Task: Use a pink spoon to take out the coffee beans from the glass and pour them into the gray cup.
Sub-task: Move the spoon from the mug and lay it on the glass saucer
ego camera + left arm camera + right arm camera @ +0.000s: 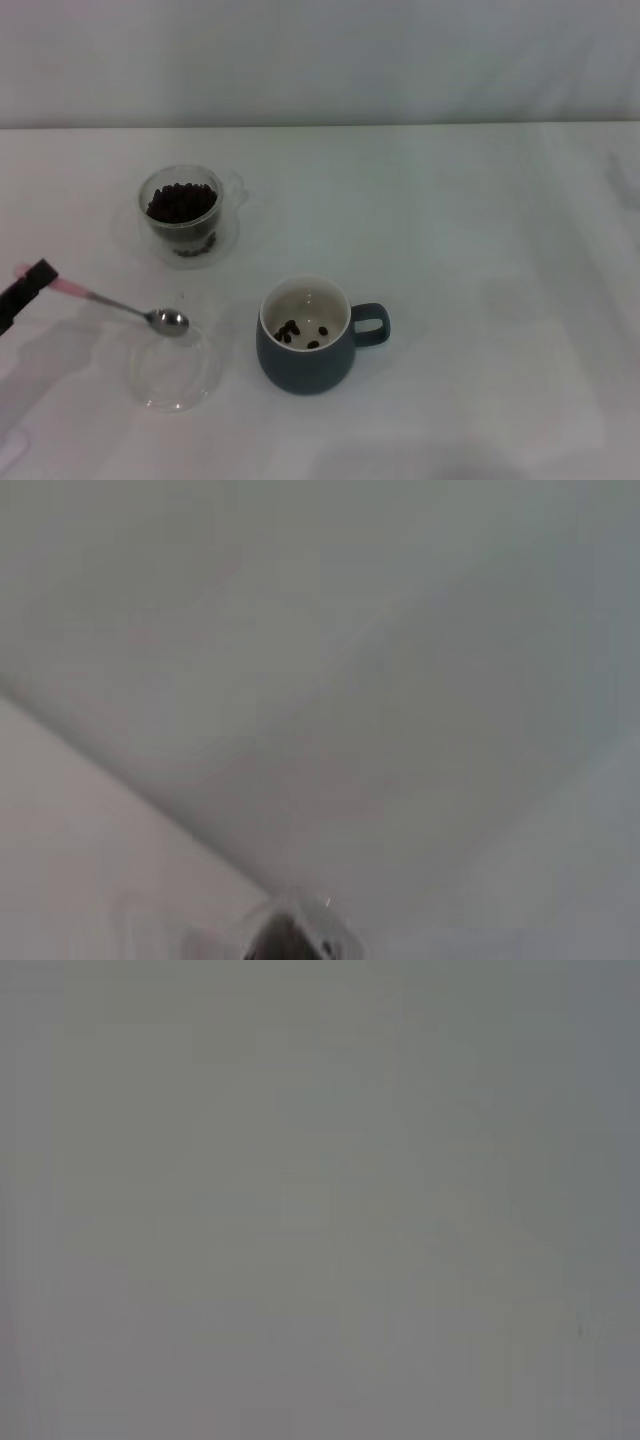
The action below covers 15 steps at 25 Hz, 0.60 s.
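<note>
The left pincer is clamped on the pink spoon, its empty bowl left of the gray cup, which holds a few coffee beans. Next: lay the spoon on the clear saucer, left of the cup.

Soft, even light is washing over the white table in the head view, leaving only faint shadows pooling under the gray cup and the glass, with a small glint showing on the pink spoon. The left wrist view is coming through blurred and hazy, and the right wrist view is giving nothing but flat, featureless gray.
</note>
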Each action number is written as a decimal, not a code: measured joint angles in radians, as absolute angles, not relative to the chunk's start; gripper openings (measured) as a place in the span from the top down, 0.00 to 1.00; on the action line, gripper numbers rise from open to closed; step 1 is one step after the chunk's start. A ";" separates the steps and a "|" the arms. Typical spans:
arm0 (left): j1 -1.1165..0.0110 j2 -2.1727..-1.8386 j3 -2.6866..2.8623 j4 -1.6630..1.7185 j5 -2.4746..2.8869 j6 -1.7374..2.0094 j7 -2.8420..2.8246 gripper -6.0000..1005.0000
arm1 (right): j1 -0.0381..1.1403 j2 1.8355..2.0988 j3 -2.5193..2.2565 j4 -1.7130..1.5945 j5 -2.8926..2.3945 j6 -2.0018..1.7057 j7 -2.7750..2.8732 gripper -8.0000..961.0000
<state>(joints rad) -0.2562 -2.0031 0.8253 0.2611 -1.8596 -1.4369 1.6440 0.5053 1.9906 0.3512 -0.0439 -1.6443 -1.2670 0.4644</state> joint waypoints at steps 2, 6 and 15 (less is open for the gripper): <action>-0.255 -1.990 0.824 0.260 -1.820 -1.430 1.600 0.87 | 0.508 1.990 0.352 -0.048 -1.644 -1.267 0.464 0.13; -0.256 -1.986 0.820 0.259 -1.785 -1.406 1.580 0.87 | 0.517 1.994 0.352 -0.068 -1.644 -1.266 0.465 0.13; -0.261 -1.990 0.825 0.258 -1.762 -1.368 1.580 0.87 | 0.522 1.991 0.351 -0.069 -1.644 -1.265 0.465 0.13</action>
<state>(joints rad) -0.2613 -1.9901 0.8246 0.2580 -1.7619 -1.3679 1.5799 0.5218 1.9911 0.3514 -0.0694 -1.6444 -1.2649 0.4648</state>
